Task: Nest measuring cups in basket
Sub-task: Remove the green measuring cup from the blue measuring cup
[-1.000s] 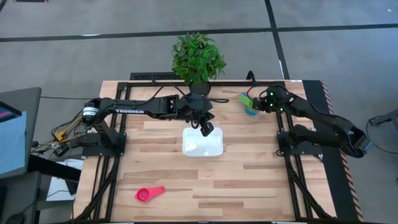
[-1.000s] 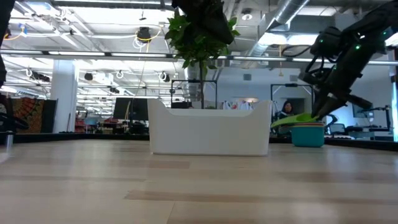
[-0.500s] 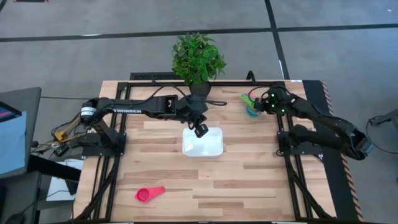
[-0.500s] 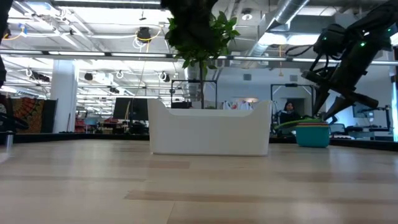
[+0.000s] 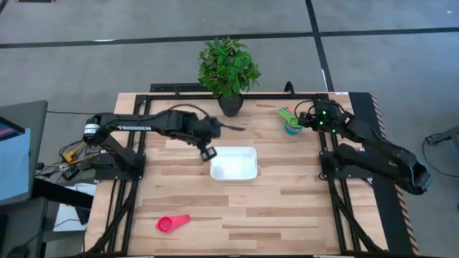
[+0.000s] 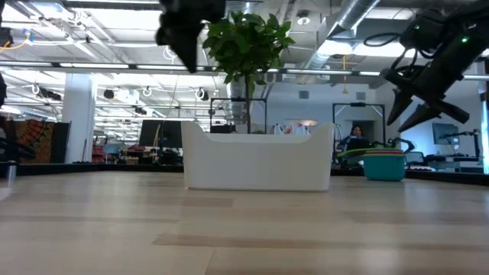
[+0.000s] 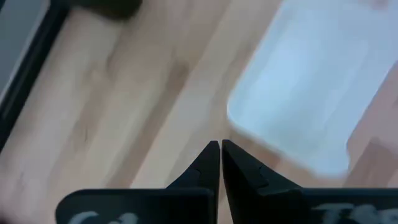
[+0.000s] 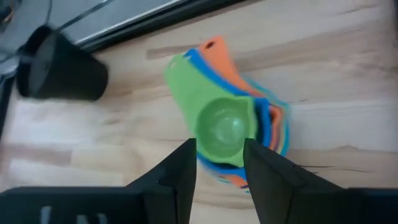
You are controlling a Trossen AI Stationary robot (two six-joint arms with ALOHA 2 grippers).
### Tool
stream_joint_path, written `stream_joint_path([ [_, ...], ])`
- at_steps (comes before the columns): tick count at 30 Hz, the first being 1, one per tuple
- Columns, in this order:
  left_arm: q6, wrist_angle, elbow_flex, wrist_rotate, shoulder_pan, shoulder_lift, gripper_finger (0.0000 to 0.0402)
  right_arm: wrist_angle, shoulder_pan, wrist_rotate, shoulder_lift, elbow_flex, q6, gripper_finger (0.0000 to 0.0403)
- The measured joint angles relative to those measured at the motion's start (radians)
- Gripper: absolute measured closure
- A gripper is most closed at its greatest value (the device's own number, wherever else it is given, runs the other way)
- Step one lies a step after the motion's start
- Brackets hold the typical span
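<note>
A stack of measuring cups (image 5: 290,123) stands at the table's far right. The green cup (image 8: 217,121) lies on top, with blue, orange and light blue below it. My right gripper (image 8: 221,163) is open and hovers above the stack (image 6: 384,164), one finger on each side of the green bowl, touching nothing. A red cup (image 5: 172,223) lies alone near the table's near left. The white basket (image 5: 234,163) sits at the table's middle. My left gripper (image 5: 209,152) is shut, raised just left of the basket (image 7: 298,93).
A dark plant pot (image 5: 230,105) with a leafy plant (image 6: 244,46) stands behind the basket at the far edge, and it also shows as the pot (image 8: 59,68) in the right wrist view. Bare wood lies between the basket and the red cup.
My left gripper has swung from above the basket toward the table's left and now hangs beside the basket's left wall. The green cup, held tilted over the stack a second ago, now lies on top of it. My right gripper has risen but stayed over the stack.
</note>
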Motion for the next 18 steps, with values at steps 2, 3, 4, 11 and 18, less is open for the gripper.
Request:
stream_joint_path([
  [2, -0.028, -0.066, 0.000, 0.001, -0.037, 0.000, 0.0395, 0.001, 0.035, -0.001, -0.018, 0.000, -0.016, 0.0250],
  [3, -0.039, -0.086, -0.005, 0.004, -0.056, 0.000, 0.0395, 0.002, 0.053, -0.001, -0.026, 0.000, -0.018, 0.0252],
  [4, -0.054, -0.085, -0.019, 0.011, -0.077, -0.002, 0.0395, 0.004, 0.072, 0.002, -0.033, 0.000, -0.018, 0.0254],
  [11, -0.200, -0.048, -0.148, 0.069, -0.160, -0.023, 0.0395, 0.003, 0.169, 0.116, -0.048, 0.000, -0.020, 0.0263],
  [18, -0.283, -0.006, -0.264, 0.210, -0.229, -0.029, 0.0395, 0.004, 0.168, 0.157, -0.035, 0.000, -0.041, 0.0275],
])
